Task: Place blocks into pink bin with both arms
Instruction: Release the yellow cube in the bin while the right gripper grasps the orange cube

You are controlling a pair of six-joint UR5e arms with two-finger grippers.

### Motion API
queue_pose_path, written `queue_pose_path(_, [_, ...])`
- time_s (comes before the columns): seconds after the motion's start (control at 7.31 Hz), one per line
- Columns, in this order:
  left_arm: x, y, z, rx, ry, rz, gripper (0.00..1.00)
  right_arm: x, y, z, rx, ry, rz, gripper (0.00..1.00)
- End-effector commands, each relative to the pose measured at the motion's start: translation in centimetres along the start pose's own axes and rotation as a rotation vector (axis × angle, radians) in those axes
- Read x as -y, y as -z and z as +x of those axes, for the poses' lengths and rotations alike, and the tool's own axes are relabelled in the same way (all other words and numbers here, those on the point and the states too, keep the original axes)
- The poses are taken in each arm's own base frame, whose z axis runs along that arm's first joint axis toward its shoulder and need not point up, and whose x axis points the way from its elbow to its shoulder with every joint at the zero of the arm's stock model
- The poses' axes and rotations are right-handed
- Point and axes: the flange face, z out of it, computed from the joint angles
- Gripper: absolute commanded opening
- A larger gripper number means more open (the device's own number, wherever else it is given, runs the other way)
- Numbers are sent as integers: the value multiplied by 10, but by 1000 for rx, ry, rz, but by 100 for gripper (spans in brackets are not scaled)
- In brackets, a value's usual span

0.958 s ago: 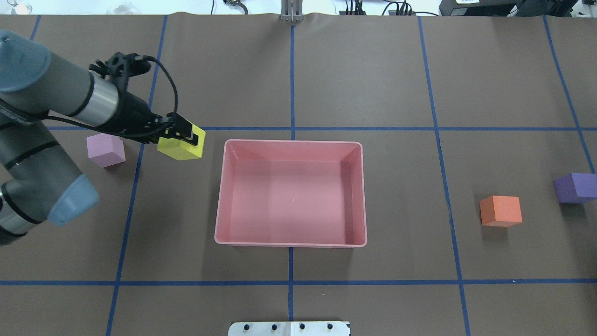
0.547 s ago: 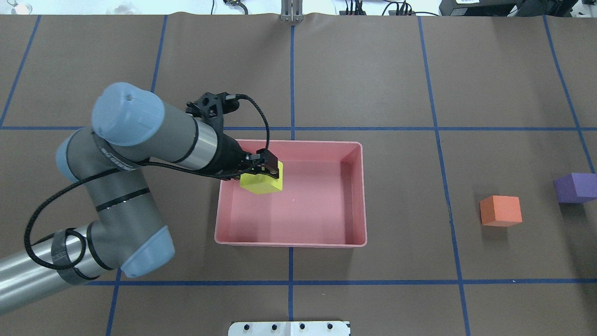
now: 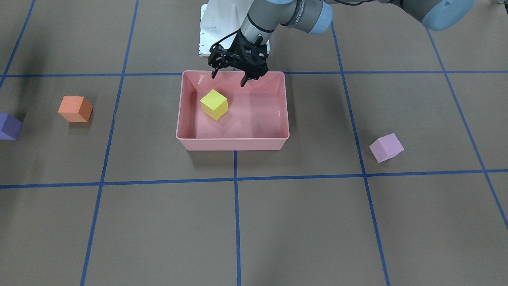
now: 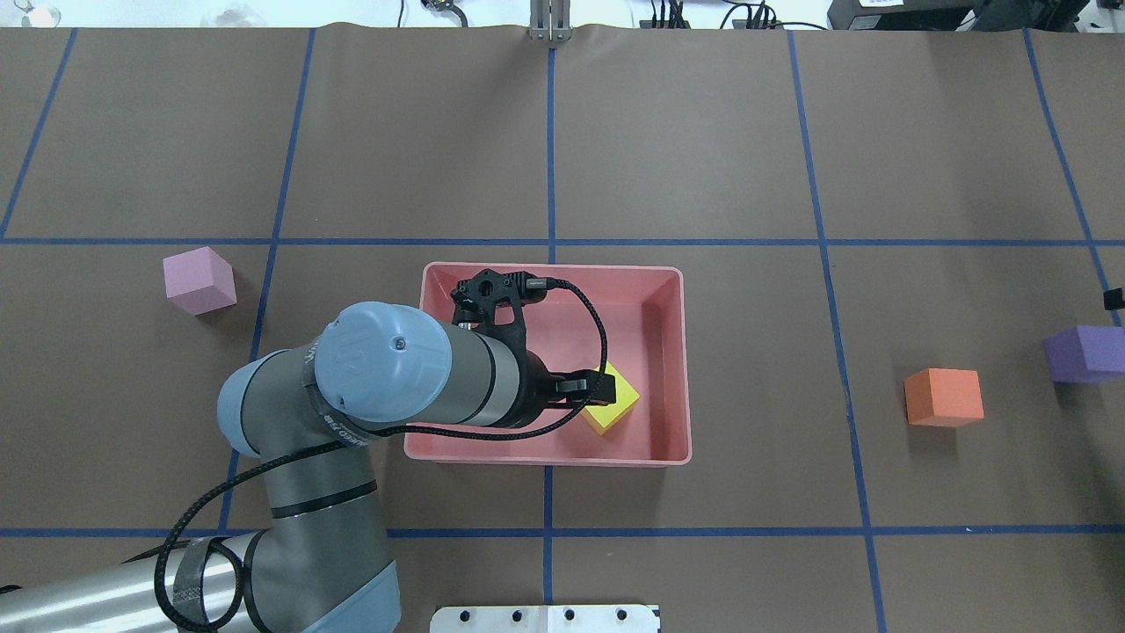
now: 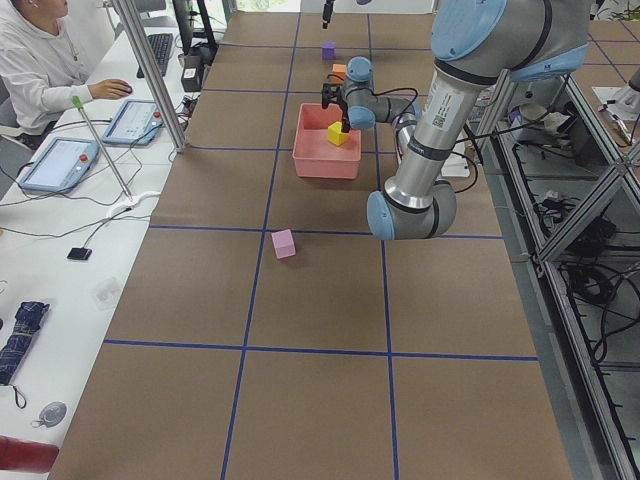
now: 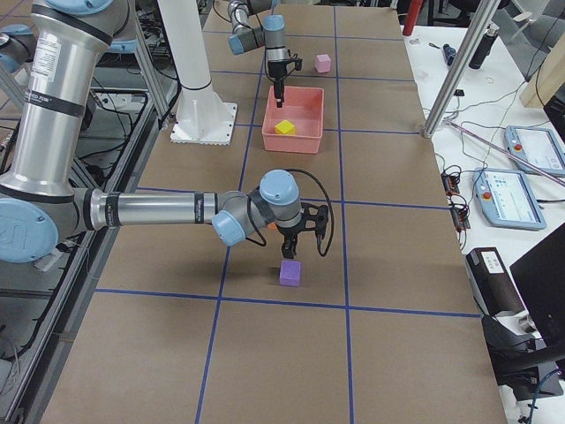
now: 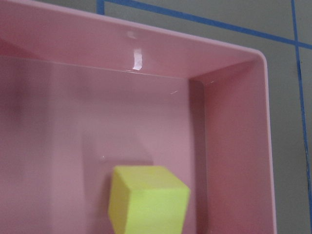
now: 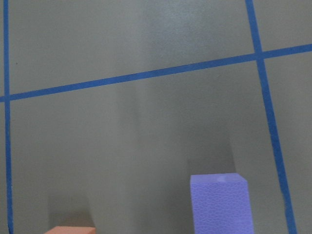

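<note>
The yellow block (image 3: pixel 214 104) lies loose on the floor of the pink bin (image 3: pixel 232 143), free of the fingers; it also shows in the overhead view (image 4: pixel 615 409) and the left wrist view (image 7: pixel 148 200). My left gripper (image 3: pixel 229 79) is open and empty, hovering over the bin's inside. The pale pink-lilac block (image 4: pixel 199 280) sits on the table left of the bin (image 4: pixel 554 267). The orange block (image 4: pixel 944 397) and the purple block (image 4: pixel 1085 353) sit at the right. My right gripper (image 6: pixel 305 252) hovers just above the purple block (image 6: pixel 290 273); it is open.
The white base plate (image 4: pixel 545 618) lies at the table's near edge. My left arm's elbow (image 4: pixel 387 374) covers the bin's left front part. An operator (image 5: pixel 40 60) sits at a side desk with tablets. Blue tape lines grid the brown table.
My left arm swung right with the yellow block, from left of the bin to over it, and let the block go; it now rests in the bin's right front part.
</note>
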Motion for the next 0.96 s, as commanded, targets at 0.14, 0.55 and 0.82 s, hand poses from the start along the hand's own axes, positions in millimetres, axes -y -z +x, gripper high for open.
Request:
queue_pose_path(0.14, [0, -1, -1, 5, -8, 8, 100, -39, -35, -94, -46, -8, 14, 100])
queue_pose_path(0.55, [0, -1, -2, 6, -7, 9, 100, -80, -81, -133, -84, 40, 43, 100])
queue_pose_path(0.82, [1, -1, -4, 10, -6, 10, 100, -97, -100, -145, -101, 45, 64, 100])
